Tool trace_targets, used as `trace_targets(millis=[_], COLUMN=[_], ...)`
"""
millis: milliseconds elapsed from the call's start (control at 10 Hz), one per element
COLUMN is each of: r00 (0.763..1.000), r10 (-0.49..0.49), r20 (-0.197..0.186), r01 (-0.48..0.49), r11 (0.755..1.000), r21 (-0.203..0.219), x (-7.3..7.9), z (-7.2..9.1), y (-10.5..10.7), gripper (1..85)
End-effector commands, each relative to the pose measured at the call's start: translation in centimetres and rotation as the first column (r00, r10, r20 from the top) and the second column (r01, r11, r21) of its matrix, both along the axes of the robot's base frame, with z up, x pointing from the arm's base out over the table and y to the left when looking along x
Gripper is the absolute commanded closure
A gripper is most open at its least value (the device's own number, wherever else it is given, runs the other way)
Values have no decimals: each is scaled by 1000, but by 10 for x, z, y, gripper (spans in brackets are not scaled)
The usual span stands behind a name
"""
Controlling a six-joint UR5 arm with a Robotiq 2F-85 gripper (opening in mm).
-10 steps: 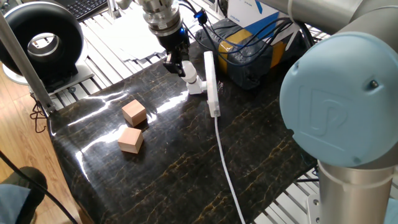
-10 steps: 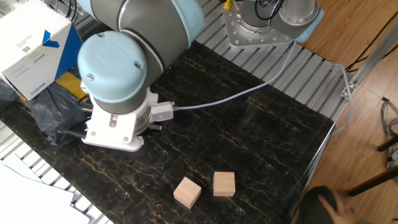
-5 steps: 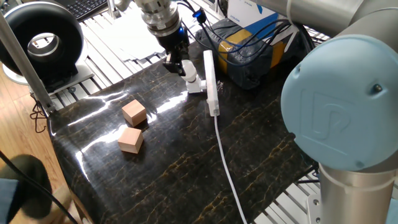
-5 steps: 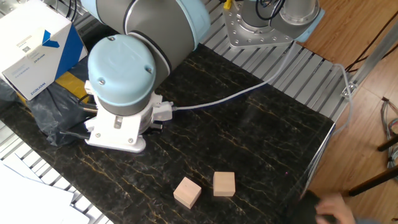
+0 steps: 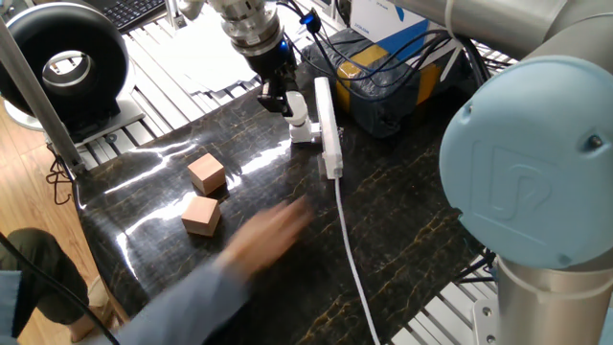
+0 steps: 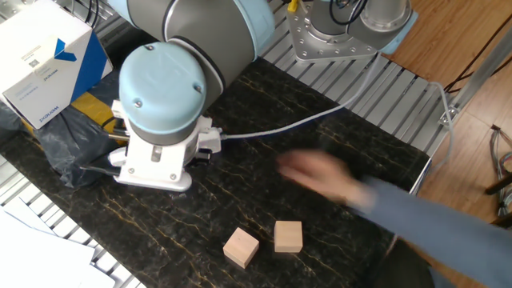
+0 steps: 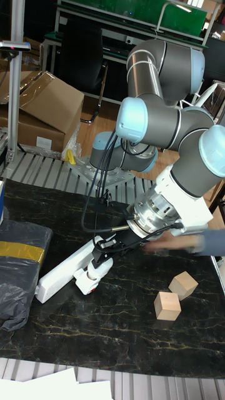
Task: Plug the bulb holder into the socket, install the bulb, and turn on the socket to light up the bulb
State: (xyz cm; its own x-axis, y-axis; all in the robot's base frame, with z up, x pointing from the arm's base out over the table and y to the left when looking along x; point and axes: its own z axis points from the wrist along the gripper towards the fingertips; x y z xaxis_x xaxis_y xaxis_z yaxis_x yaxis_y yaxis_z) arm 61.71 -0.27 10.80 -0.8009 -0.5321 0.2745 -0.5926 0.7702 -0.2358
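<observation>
A blurred hand [image 5: 273, 228] reaches over the table [image 5: 402, 230] near two wooden cubes [image 5: 204, 195].

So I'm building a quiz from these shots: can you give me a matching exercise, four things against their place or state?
Things:
1. power strip
2. wooden cubes
3. tool
4. person's hand

Places or states:
A. blurred, reaching over the table
B. lying beside the dark wrapped box
C. side by side, apart from the strip
D. right at the white bulb holder

Pairs: 1-B, 2-C, 3-D, 4-A

Dark marble table [image 5: 383, 220] — socket [image 5: 328, 129], two wooden cubes [image 5: 204, 195].
</observation>
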Motion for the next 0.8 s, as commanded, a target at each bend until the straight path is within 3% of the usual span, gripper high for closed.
trace_targets(millis=[0,500,700], r00=[999,996,993], r10=[45,73,94], r20=[-23,-46,-73], r01=[-45,-74,-97], r11=[999,997,994], r21=[-2,-19,-48], x=[-8,-21,-30], z=[-3,-4,5], y=[-2,-8,-17], gripper=[693,710,723])
